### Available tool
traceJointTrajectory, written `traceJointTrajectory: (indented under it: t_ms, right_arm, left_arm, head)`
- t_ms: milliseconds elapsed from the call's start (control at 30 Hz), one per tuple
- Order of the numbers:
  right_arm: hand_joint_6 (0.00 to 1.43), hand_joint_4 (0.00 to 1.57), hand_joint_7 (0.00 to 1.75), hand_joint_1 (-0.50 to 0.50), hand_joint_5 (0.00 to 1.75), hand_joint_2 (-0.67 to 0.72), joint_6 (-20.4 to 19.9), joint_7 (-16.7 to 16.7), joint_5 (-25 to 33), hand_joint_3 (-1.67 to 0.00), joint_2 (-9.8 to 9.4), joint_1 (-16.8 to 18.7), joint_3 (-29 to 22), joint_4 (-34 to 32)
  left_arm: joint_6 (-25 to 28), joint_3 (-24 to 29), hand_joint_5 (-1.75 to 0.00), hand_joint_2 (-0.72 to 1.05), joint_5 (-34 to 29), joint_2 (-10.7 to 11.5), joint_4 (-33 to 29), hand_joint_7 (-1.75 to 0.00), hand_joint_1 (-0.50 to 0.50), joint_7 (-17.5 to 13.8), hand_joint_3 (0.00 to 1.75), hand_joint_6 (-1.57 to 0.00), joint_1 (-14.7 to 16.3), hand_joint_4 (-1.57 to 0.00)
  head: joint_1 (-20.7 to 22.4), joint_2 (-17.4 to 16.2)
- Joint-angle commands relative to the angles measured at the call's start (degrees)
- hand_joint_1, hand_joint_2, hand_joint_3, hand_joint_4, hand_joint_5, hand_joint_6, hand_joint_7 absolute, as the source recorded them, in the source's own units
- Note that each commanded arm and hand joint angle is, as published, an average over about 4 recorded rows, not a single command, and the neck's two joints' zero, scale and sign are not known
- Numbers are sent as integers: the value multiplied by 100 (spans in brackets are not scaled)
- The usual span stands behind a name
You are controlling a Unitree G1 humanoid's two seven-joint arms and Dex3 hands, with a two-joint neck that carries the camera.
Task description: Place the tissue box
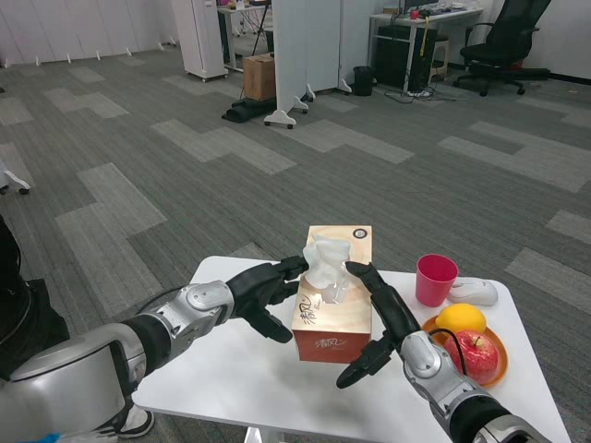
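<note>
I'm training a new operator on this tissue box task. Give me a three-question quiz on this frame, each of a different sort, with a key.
1. True or false: the tissue box sits between the left hand and the right hand.
2. Which thing stands nearest the pink cup? A) the white mouse B) a laptop C) a bottle
3. Fill in: the lemon and the red apple lie on an orange ____.

Key: 1 true, one hand at each side of the box. 2 A, the mouse lies just beside the cup. 3 plate.
</note>
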Motion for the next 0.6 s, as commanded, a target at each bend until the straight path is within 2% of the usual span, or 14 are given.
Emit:
traceJointTrajectory:
  t_ms: [33, 167, 233, 367, 600]
  right_arm:
    - [0, 0, 56, -4, 12, 15, -169, 60, -17, -8, 99, -38, 47, -159]
    - [0, 0, 56, -4, 19, 15, -162, 60, -17, -8, 99, -38, 47, -159]
    - [0, 0, 56, -4, 15, 15, -165, 60, -17, -8, 99, -38, 47, -159]
    - [0, 0, 56, -4, 19, 15, -169, 60, -17, -8, 94, -38, 47, -159]
    - [0, 0, 56, -4, 15, 15, -169, 60, -17, -8, 99, -38, 47, -67]
  left_arm:
    - [-155, 60, -21, 96, 25, -31, -126, 0, 50, -36, 9, 0, -56, -11]
    - [-155, 60, -21, 96, 25, -31, -126, 0, 50, -36, 9, 0, -56, -11]
    - [-155, 60, -21, 96, 25, -31, -126, 0, 50, -36, 9, 0, -56, -11]
    - [-155, 60, -21, 96, 25, -31, -126, 0, 50, -36, 9, 0, -56, -11]
    - [-155, 60, -21, 96, 25, -31, -126, 0, 50, -40, 9, 0, -56, -11]
  head:
    - [5, 2]
    - [4, 7]
    - [4, 6]
    - [1, -4]
    - [17, -10]
